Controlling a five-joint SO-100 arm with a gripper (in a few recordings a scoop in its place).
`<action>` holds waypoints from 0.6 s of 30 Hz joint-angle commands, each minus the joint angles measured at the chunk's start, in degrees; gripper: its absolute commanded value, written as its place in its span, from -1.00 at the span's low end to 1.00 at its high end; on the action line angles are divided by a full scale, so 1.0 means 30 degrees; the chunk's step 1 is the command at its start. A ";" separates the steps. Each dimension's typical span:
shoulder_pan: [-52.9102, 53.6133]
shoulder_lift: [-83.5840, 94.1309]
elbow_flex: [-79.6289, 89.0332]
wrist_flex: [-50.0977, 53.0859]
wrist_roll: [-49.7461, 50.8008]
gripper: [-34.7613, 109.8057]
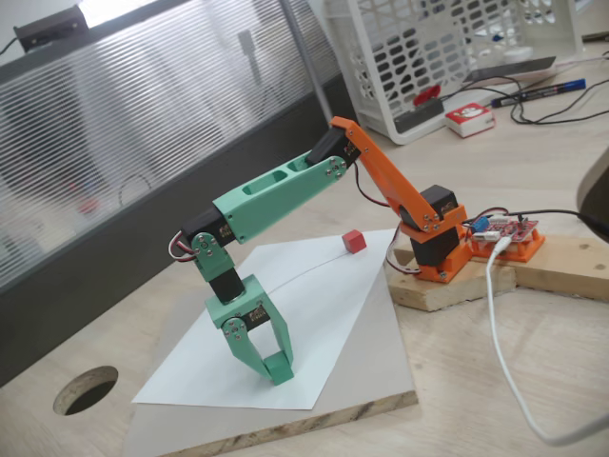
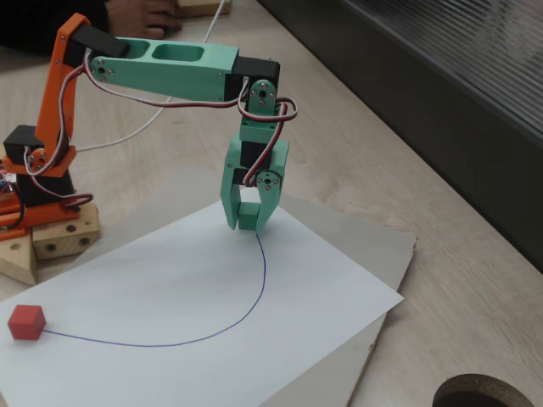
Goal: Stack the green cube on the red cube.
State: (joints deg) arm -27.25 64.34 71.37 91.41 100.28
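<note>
Gripping green cube (image 2: 249, 214) w/ gripper (image 2: 246, 222) down at paper (image 2: 212, 280), jaws narrow around it. Red cube (image 2: 26, 322) sitting well apart, bare. Lift, carry, stack all pending.

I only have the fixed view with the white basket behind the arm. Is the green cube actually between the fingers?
Observer: Yes. From the front, in a fixed view, the green cube sits clamped between the fingers of the gripper.
Operator: What lies between it and the red cube?
Observer: A curved blue pen line on the paper runs from under the gripper to the red cube.
</note>
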 commanded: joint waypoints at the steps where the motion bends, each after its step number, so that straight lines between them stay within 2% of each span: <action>1: -0.0146 0.0615 -0.0293 0.0117 -0.0088 -0.34; 18: -0.0117 0.2314 -0.0762 0.0205 -0.0059 -0.34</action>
State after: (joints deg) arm -27.25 68.03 69.61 91.32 100.28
